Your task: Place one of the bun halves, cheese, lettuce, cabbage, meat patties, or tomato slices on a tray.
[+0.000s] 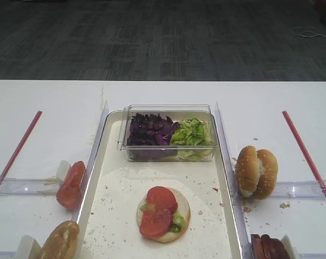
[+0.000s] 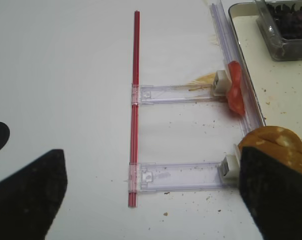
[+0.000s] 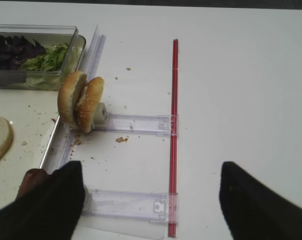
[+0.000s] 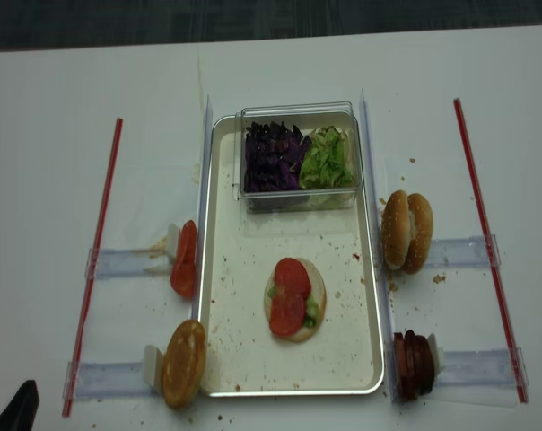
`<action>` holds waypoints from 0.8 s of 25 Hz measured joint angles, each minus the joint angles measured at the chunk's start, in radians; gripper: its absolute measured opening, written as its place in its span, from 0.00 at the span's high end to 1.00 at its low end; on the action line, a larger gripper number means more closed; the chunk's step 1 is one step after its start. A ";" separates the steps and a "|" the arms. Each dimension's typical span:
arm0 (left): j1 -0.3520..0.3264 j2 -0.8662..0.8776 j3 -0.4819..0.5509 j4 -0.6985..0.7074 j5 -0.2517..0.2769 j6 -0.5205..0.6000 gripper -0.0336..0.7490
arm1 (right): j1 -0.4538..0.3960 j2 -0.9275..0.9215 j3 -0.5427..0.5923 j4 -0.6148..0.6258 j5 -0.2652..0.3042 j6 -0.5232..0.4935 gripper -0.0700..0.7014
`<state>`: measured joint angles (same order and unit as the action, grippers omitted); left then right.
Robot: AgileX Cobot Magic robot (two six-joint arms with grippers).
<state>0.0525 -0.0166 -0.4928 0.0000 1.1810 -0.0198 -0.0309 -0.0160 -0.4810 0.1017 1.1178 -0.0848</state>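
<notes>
Tomato slices [image 1: 158,211] lie on a bun half [image 1: 164,218] at the front centre of the tray [image 1: 214,216]. Both the left gripper [image 2: 146,200] and right gripper [image 3: 151,200] stand spread and empty, off either side of the tray.

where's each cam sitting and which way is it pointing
Exterior high: front, angled down at tray; no robot.
Realsense: overhead, straight down; dark left end effector tip at the bottom-left corner.
Right wrist: low, facing bun halves; open right end effector.
Left wrist: low, facing tomato slices; open left end effector.
Both exteriors share the tub.
</notes>
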 joint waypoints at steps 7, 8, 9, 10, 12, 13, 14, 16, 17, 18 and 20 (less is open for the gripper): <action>0.000 0.000 0.000 0.000 0.000 0.000 0.10 | 0.000 0.000 0.000 0.000 0.000 0.000 0.14; 0.000 0.000 0.000 0.000 0.000 0.000 0.10 | 0.000 0.000 0.000 0.000 0.000 0.000 0.14; 0.000 0.000 0.000 0.000 0.000 0.000 0.10 | 0.000 0.000 0.000 0.000 0.000 0.000 0.14; 0.000 0.000 0.000 0.000 0.000 0.000 0.10 | 0.000 0.000 0.000 0.000 0.000 0.000 0.14; 0.000 0.000 0.000 0.000 0.000 0.000 0.10 | 0.000 0.000 0.000 0.000 0.000 0.000 0.14; 0.000 0.000 0.000 0.000 0.000 0.000 0.10 | 0.000 0.000 0.000 0.000 0.000 0.000 0.14; 0.000 0.000 0.000 0.000 0.000 0.000 0.10 | 0.000 0.000 0.000 0.000 0.000 0.000 0.14; 0.000 0.000 0.000 0.000 0.000 0.000 0.10 | 0.000 0.000 0.000 0.000 0.000 0.000 0.14; 0.000 0.000 0.000 0.000 0.000 0.000 0.10 | 0.000 0.000 0.000 0.000 0.000 0.000 0.14; 0.000 0.000 0.000 0.000 0.000 0.000 0.10 | 0.000 0.000 0.000 0.000 0.000 0.000 0.14; 0.000 0.000 0.000 0.000 0.000 0.000 0.10 | 0.000 0.000 0.000 0.000 0.000 0.000 0.14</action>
<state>0.0525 -0.0166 -0.4928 0.0000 1.1810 -0.0198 -0.0309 -0.0160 -0.4810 0.1017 1.1178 -0.0848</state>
